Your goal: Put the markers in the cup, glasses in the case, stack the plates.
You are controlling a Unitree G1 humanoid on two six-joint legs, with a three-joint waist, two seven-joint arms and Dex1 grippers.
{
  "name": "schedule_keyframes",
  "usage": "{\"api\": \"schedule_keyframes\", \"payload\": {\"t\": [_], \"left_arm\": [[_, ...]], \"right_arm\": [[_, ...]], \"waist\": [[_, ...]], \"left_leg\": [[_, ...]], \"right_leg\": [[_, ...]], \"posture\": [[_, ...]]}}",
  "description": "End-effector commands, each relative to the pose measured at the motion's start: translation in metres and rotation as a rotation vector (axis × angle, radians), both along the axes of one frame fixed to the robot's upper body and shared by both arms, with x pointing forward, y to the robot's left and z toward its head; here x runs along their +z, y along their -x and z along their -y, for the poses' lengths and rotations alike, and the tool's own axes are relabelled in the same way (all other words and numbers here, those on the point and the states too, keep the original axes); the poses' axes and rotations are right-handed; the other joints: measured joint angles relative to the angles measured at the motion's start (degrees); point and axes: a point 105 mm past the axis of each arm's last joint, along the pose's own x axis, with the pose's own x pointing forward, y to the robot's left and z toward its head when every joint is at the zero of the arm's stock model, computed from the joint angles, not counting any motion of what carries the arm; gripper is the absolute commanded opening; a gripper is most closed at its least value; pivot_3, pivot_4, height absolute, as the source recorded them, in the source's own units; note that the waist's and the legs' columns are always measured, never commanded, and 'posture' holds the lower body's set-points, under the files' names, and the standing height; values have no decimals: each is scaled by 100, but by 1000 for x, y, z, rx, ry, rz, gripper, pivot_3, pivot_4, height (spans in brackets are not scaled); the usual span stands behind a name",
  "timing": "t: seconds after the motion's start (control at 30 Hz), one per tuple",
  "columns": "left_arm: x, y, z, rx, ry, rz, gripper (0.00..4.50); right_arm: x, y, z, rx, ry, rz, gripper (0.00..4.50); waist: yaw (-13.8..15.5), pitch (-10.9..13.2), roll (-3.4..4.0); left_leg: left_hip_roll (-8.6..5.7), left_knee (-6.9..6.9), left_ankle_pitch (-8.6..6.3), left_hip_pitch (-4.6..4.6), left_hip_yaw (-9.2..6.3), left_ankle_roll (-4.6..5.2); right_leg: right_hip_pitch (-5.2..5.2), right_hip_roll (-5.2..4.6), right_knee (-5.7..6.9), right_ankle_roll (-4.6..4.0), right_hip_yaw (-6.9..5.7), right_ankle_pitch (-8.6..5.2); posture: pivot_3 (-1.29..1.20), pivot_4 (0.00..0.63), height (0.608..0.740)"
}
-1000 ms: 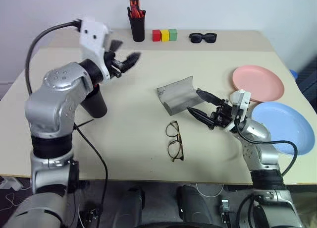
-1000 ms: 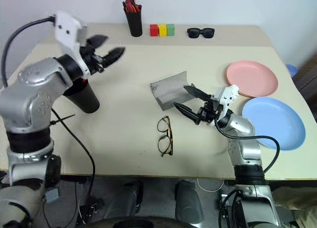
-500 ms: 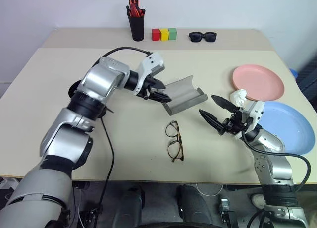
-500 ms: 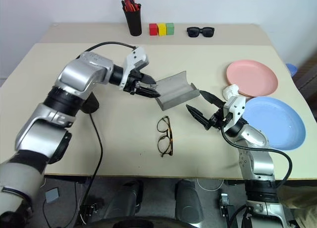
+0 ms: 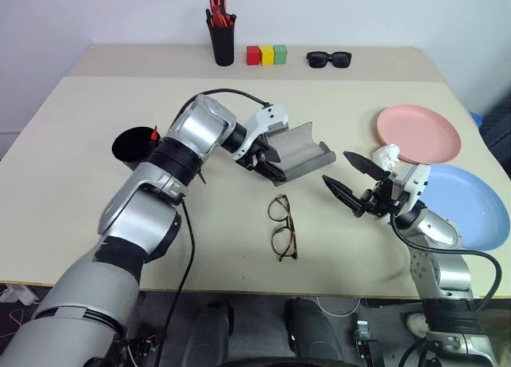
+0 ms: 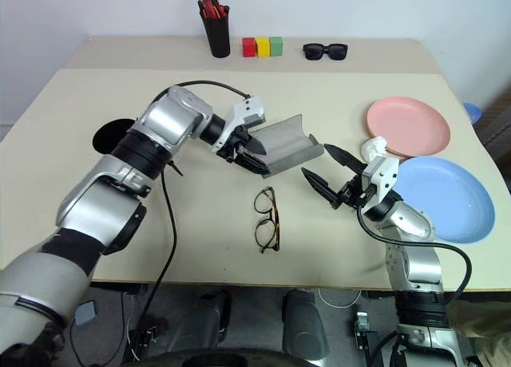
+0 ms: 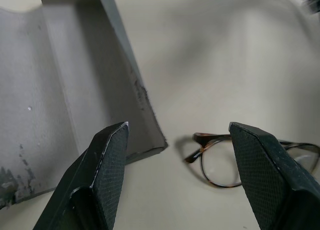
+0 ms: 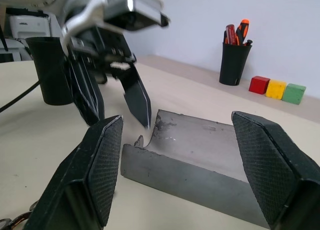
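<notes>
L gripper [image 5: 267, 161] fingers spread, empty, at case [image 5: 302, 150] near edge | R gripper [image 5: 349, 180] spread, empty, beside case | glasses [image 5: 280, 227] flat on table [image 5: 96, 223] just below case | tip: come down over bridge, pinch frame not lens, keep case steady

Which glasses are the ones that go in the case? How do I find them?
Find the open grey case mid-table. The glasses lie flat on the table just in front of it, nearer the robot. They are thin, brownish, with round clear lenses, unlike the chunky black sunglasses at the far edge.
</notes>
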Motion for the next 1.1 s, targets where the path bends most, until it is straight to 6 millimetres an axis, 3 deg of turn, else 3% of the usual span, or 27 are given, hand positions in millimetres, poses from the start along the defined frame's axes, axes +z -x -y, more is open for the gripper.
{"api": "schedule_keyframes", "payload": {"t": [0.03,0.13,0.2,0.27,0.4,0.57,0.83,0.97,1.1], "left_arm": [[4,-4,9,-3,-42,50,3271],[-6,-8,16,33,-79,62,3271],[-11,-15,21,85,-91,86,2754],[-16,-16,23,79,-115,98,2038],[-16,-16,26,80,-109,100,76],[-15,-18,20,36,-119,171,76],[-7,-19,-13,14,-162,192,76],[-4,-9,-37,-3,-182,185,76],[-2,2,-44,1,-179,176,76]], "right_arm": [[8,1,4,-13,7,47,3539],[8,2,4,-14,8,50,3539],[8,3,5,-15,8,52,3539],[9,4,4,-15,9,55,3539],[12,4,2,-17,9,59,3539],[16,4,-2,-19,7,60,3539],[20,4,-5,-25,2,59,3539],[18,6,-6,-26,-1,52,3539],[16,7,-6,-25,-2,44,3539]], "waist": [[-1,0,-1],[-9,0,-1],[-8,1,-1],[-11,1,-1],[-10,1,-1],[-11,1,-1],[-9,2,1],[-11,2,1],[-11,2,2]], "left_leg": [[0,0,0,-1,0,0],[0,0,0,0,0,0],[0,0,0,0,0,1],[0,0,0,0,0,0],[0,0,0,0,0,1],[0,2,0,0,0,0],[0,0,0,0,0,0],[0,1,0,-2,0,0],[0,1,0,-2,-1,1]], "right_leg": [[0,0,0,0,0,0],[0,0,0,1,0,0],[-1,0,0,2,0,0],[-1,0,0,3,0,0],[-1,0,0,3,0,0],[0,0,1,5,0,1],[-2,0,2,5,0,2],[-2,0,1,5,1,2],[-2,0,3,5,1,2]], "posture": [[0,150,740],[0,150,740],[0,150,740],[0,150,740],[0,150,740],[0,150,740],[0,150,740],[0,150,740],[0,150,740]]}}
